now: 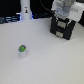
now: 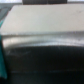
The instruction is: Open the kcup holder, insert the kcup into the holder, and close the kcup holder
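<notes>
While the pod (image 1: 22, 50), a small white cup with a green top, stands upright at the lower left of the white desk (image 1: 50, 60), the black drawer box (image 1: 62, 29) sits at the upper right. Above the box hangs the white end effector (image 1: 64, 15); whether its fingers are apart cannot be told. Bare desk separates pod and box. The white robot base stands at the top left.
</notes>
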Tool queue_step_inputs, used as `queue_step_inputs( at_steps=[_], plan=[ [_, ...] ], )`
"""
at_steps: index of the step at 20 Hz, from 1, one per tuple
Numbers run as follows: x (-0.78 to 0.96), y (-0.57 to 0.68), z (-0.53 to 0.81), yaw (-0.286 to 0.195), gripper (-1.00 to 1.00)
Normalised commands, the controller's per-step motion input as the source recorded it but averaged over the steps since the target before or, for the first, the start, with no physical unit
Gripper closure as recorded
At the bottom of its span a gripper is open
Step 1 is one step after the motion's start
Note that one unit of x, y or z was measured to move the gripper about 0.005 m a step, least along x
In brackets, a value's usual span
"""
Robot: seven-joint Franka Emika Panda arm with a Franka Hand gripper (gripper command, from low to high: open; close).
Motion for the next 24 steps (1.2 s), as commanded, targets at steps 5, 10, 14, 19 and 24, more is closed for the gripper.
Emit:
queue_step_inputs(
  at_steps=[5,10,14,19,24],
  plan=[
    [0.47,-0.21,0.15,-0.033,1.0],
    [0.87,-0.26,0.17,-0.058,1.0],
    [0.93,-0.3,0.14,-0.08,1.0],
    [0.95,-0.3,0.09,-0.08,1.0],
    [0.96,-0.3,0.12,-0.07,1.0]
  ],
)
